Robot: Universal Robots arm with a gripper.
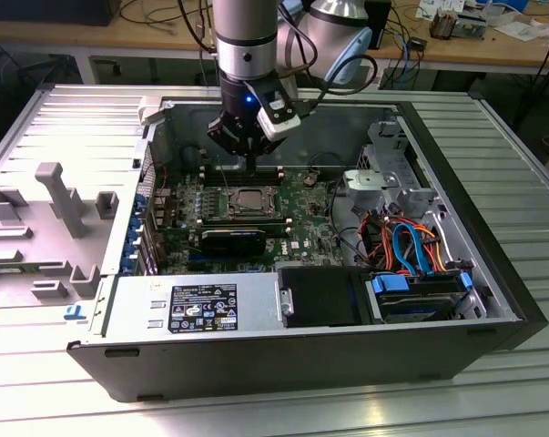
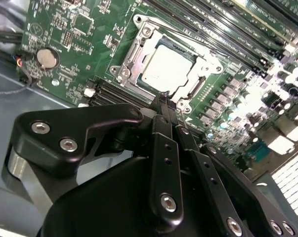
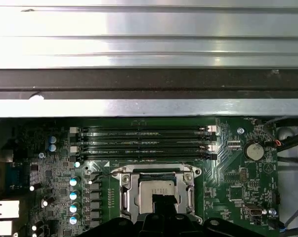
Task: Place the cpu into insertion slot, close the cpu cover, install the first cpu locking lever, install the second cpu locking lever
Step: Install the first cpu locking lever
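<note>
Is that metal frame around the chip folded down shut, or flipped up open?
Shut. The cpu cover lies flat around the cpu, whose silvery top shows through its open middle in both wrist views.

My gripper (image 3: pixel 164 200) hangs over the cpu (image 3: pixel 148 190). The cpu cover (image 3: pixel 124 192) lies flat around it. Memory slots (image 3: pixel 144 140) lie at twelve o'clock.

- Straight above the socket (image 1: pixel 249 198) the room is open, apart from the gripper (image 1: pixel 253 166).
- Low memory slots (image 3: pixel 144 140) lie between socket and case wall (image 1: pixel 347 127).
- A drive cage (image 1: pixel 383 177) and cables (image 1: pixel 411 246) crowd the exterior view's right of the socket.
</note>
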